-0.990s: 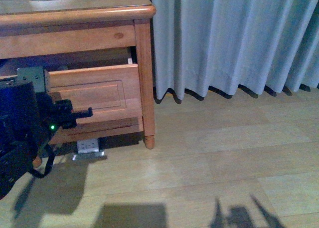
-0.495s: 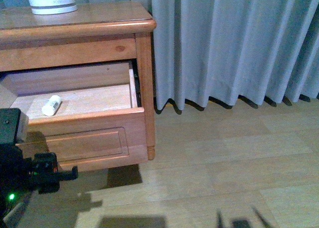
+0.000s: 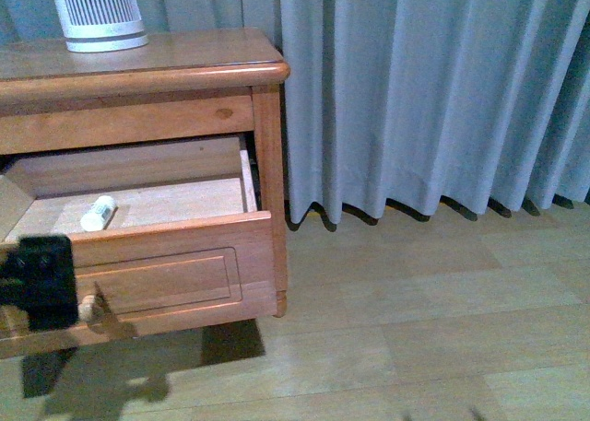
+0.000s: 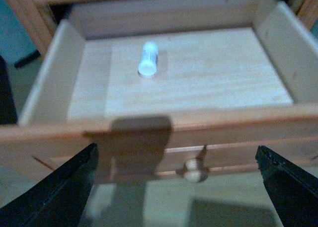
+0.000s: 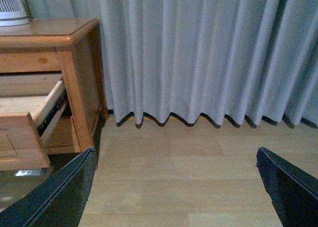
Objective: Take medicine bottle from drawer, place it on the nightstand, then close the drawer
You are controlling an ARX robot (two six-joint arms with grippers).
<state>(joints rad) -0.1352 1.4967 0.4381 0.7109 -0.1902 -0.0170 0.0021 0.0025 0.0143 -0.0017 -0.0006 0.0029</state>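
The nightstand (image 3: 138, 66) stands at the upper left of the front view with its lower drawer (image 3: 166, 264) pulled far out. The small white medicine bottle (image 3: 97, 213) lies on its side on the drawer's pale floor, near the left. From the left wrist the bottle (image 4: 148, 59) lies deep inside the drawer (image 4: 228, 120), well beyond the round knob (image 4: 194, 170). My left gripper (image 4: 176, 187) is open in front of the drawer front, level with the knob and touching nothing. The left arm's black block (image 3: 37, 281) covers the drawer's left end. My right gripper (image 5: 174, 187) is open over bare floor.
A white device with grey slats (image 3: 97, 16) stands on the nightstand top. Grey curtains (image 3: 424, 89) hang to the floor right of the cabinet. Wooden floorboards (image 3: 415, 329) stretch to the right. The right wrist view shows the drawer's side (image 5: 30, 113) sticking out at its left.
The drawer went from barely open to wide open, and the bottle came into view. The left arm is still at the drawer front.
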